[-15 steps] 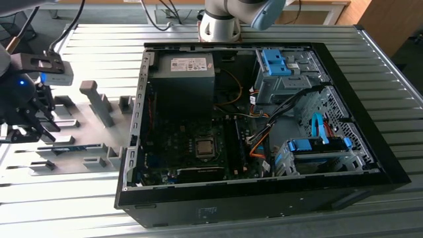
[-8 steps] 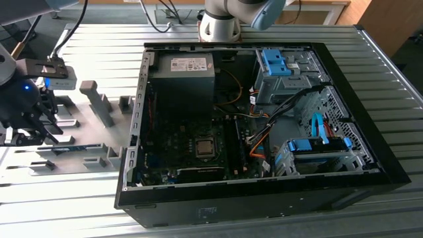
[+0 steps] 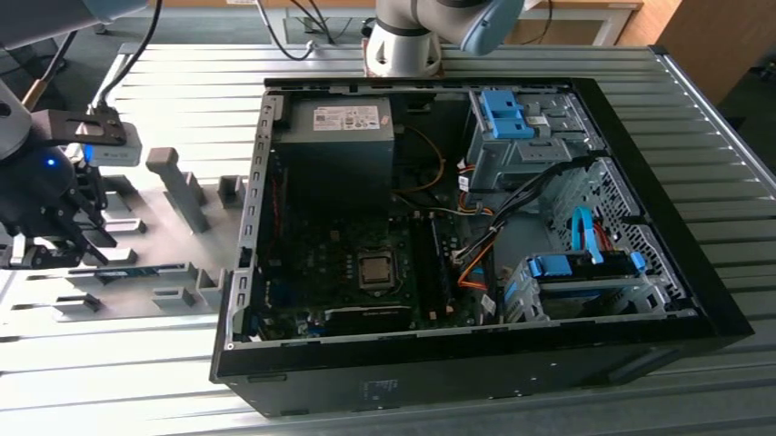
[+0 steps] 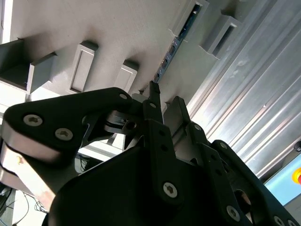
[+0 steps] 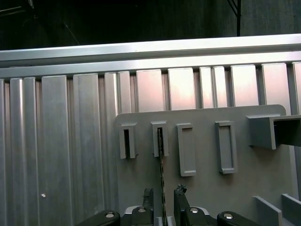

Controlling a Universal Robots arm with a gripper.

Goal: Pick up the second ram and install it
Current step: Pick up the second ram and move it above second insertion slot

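Gripper (image 5: pixel 163 209) is low over the grey holder plate (image 5: pixel 207 193), and there's the second ram (image 5: pixel 162 181), standing on its thin edge with its far end in a slotted block (image 5: pixel 160 139). The fingers (image 5: pixel 148 207) sit either side of the stick with a sliver of gap on each side (close, but no contact), so the hand is only narrowly parted and grips nothing. In the exterior view, stick and plate lie at the exterior view's left, beside the open computer case (image 3: pixel 485 386).
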